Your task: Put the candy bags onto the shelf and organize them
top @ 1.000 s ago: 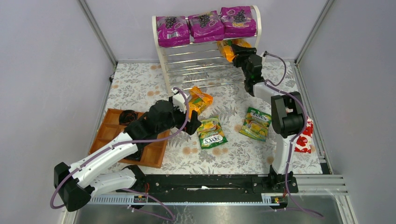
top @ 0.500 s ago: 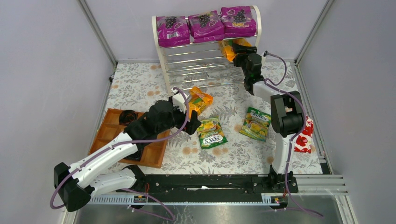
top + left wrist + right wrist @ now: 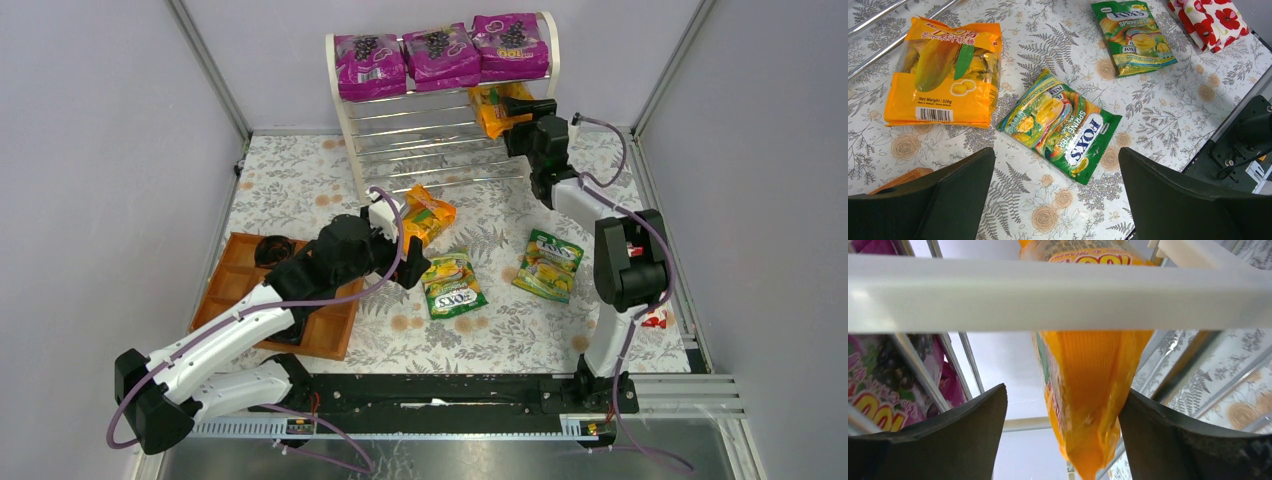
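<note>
The overhead view showed three purple candy bags (image 3: 440, 50) atop the shelf (image 3: 345, 110). The right wrist view showed the right pincer (image 3: 1063, 390) spread wide astride an orange bag (image 3: 1088, 380) one tier down. The left pincer (image 3: 1057, 150), equally wide, hovered above a FOXS bag (image 3: 1060, 127) on the desk (image 3: 1158, 115).

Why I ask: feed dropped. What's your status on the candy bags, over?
Left gripper open by near FOXS bag. Right gripper open around orange bag at shelf, below three purple bags. Second orange bag, other FOXS bag on table. Nothing blocking.
</note>
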Motion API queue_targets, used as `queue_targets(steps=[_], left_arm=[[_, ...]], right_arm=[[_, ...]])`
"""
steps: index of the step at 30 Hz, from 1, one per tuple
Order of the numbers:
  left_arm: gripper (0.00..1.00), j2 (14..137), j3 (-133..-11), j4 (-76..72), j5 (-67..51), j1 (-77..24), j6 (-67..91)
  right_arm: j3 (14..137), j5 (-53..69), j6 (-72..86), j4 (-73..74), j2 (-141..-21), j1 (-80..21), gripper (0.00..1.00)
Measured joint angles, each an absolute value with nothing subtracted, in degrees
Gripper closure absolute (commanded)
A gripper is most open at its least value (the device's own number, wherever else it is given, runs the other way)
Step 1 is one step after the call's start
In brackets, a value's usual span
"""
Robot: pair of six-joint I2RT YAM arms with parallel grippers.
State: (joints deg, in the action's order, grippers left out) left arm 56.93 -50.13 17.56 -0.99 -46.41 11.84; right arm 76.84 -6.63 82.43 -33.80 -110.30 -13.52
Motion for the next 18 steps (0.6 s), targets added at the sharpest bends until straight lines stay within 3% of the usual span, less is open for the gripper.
queue_targets(steps=[11,18], left_arm=[[0.01,56.9,-50.1,17.6,-1.0,-46.4,11.8],[0.01,57.3,-50.1,17.6,1.2,-46.4,11.9]], right_arm=[[68.2,-3.5,73.3,-23.9,-97.4,-13.3,0.11],[57.4,9.9,54.3,-18.2,-88.8,-13.5,0.08]])
